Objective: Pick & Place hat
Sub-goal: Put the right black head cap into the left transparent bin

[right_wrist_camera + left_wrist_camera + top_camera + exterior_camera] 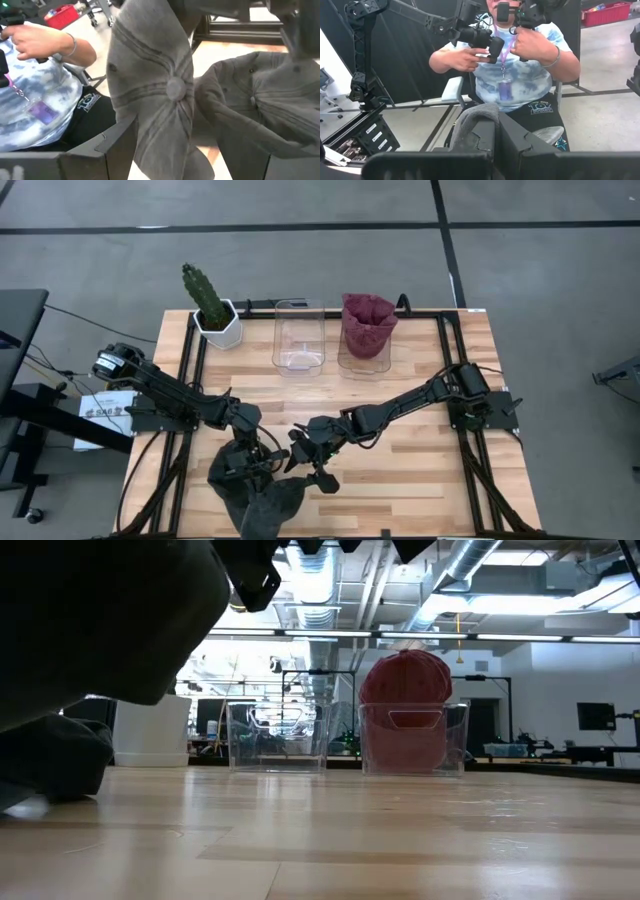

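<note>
Hat (262, 498) pinched in shut left end effector (262, 470); right end effector (312, 463) partly open.

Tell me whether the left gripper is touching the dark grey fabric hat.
Touching. The left wrist view shows the left gripper shut on a fold of the dark grey fabric hat, pinched between its fingers.

Most of the wooden table (420, 470) was open, especially the lower right of the overhead frame. Along the top edge stood a potted cactus (212, 307), an empty clear bin (299, 337) and a clear bin with a red hat (367, 330). Bottom centre was crowded: both arms and a grey hat (255, 492).
</note>
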`<action>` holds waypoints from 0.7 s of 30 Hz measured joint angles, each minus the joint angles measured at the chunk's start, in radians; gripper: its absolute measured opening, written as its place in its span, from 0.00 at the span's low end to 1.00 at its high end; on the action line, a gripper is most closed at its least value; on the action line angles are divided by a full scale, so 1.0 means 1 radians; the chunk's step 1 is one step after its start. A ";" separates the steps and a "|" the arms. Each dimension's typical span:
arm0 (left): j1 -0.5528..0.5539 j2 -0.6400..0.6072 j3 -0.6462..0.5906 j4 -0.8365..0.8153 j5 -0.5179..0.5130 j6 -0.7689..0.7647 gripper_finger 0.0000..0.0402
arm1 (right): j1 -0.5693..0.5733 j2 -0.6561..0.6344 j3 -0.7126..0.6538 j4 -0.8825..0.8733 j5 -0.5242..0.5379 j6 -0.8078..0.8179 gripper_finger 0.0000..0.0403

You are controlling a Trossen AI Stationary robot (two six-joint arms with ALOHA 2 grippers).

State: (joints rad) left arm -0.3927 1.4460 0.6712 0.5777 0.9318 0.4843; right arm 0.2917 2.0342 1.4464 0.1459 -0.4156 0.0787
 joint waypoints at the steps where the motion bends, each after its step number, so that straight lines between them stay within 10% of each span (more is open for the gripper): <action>1: 0.000 0.000 0.000 0.000 0.000 0.000 0.02 | 0.000 0.000 0.000 -0.007 0.000 0.000 0.62; 21: -0.028 0.000 0.001 0.054 0.015 0.058 0.02 | 0.016 0.000 0.000 -0.028 -0.003 0.027 0.62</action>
State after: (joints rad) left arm -0.4210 1.4460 0.6720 0.6313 0.9467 0.5420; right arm 0.3080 2.0343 1.4464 0.1175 -0.4183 0.1062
